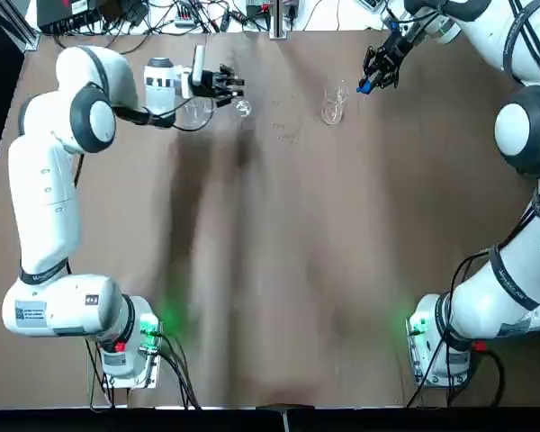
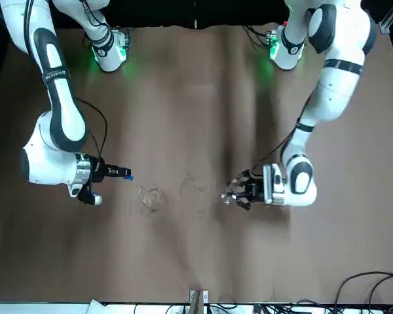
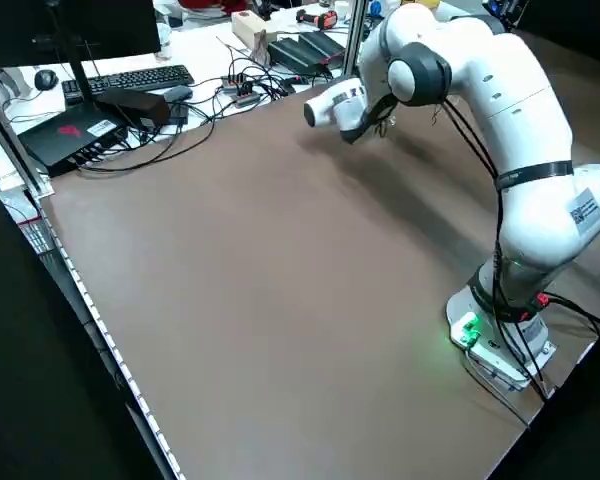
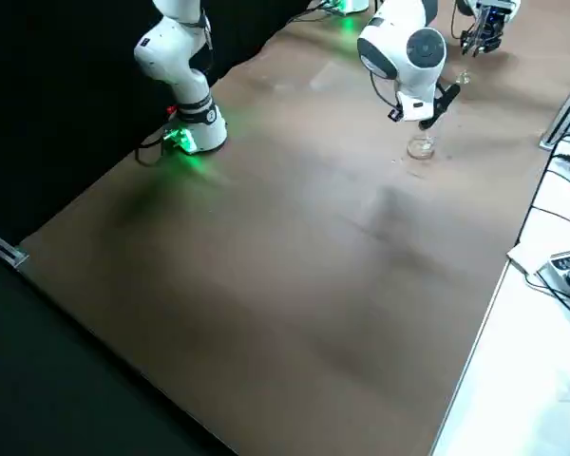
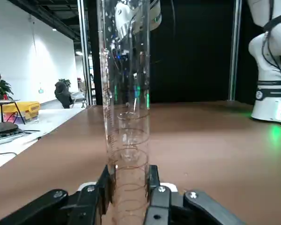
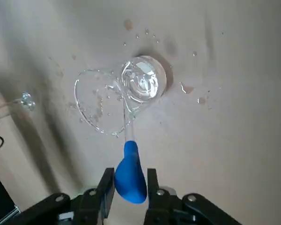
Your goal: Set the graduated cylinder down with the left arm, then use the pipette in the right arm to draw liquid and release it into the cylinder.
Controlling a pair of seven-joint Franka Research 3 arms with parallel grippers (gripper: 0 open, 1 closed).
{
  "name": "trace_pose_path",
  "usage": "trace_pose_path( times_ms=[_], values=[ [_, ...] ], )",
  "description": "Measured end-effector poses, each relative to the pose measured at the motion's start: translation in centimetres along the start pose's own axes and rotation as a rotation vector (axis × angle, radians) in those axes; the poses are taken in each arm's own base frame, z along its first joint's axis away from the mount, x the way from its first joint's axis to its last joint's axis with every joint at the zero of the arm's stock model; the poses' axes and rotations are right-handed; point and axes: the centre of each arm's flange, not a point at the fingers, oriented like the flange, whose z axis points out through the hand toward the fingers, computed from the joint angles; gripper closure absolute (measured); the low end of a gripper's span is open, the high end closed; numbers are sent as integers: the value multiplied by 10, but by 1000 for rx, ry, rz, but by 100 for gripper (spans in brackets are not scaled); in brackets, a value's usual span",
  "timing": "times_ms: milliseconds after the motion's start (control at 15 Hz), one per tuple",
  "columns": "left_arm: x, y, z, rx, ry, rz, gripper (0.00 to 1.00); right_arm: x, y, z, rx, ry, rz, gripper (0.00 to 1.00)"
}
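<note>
Flanking beaker (image 1: pixel 333 107): cylinder (image 5: pixel 126 117), pipette (image 6: pixel 129 176)

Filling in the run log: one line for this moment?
left gripper: shut on graduated cylinder, upright | right gripper: shut on pipette, above beaker

Overhead, front share table (image 1: pixel 279 270); wrist cameras close.

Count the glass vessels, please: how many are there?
2 can be made out: the graduated cylinder, upright in the left pincer, and the beaker on the table below the pipette in the right pincer. Others may be hidden.
</note>
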Motion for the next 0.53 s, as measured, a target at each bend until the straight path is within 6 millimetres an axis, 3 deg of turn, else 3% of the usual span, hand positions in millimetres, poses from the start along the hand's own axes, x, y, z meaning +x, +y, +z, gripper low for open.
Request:
trace_pose_path(
  times_ms=[267, 533],
  values=[
    [-1, 10, 57, 30, -9, -17, 66, 0, 0, 0, 0, 1, 0, 65],
    [-13, 20, 81, 45, -9, 9, 65, 1, -1, -2, 1, 4, -2, 65]
  ],
)
